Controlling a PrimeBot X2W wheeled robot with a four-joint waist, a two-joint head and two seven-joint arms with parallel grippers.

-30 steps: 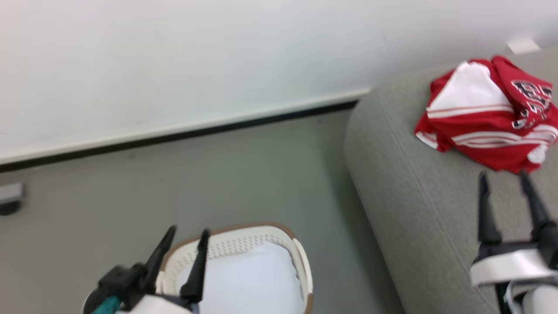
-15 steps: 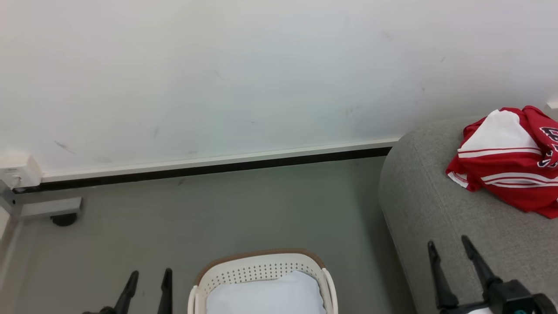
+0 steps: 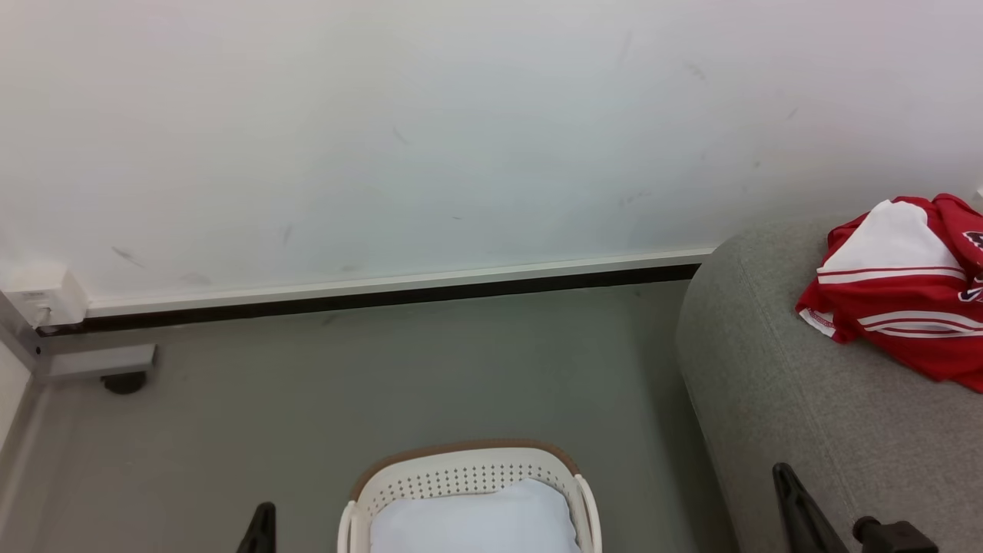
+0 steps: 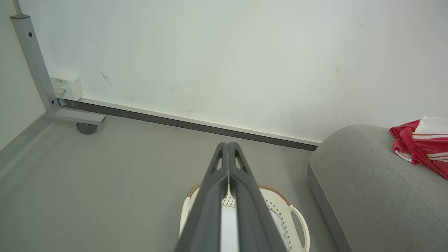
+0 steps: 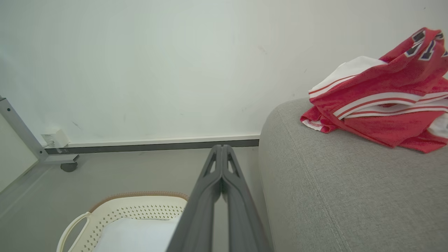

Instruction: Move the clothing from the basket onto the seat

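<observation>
1. The clothing (image 3: 902,307) lay bunched on the seat (image 3: 768,415), its destination, so the transfer looked finished.
2. The basket (image 3: 461,470), on the floor (image 3: 384,369) beside the seat, held a pale pad (image 3: 476,522).
3. The left gripper (image 4: 228,145) and right gripper (image 5: 221,147) were clenched on nothing, apparently parked.

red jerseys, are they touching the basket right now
Apart. The head view shows the red jerseys lying on the grey sofa, with a strip of bare floor between the sofa and the basket.

Perforated plastic basket (image 3: 461,480), woven grey cloth seat (image 3: 768,399), soft red clothing (image 3: 906,326), seemingly matt floor (image 3: 384,369)
</observation>
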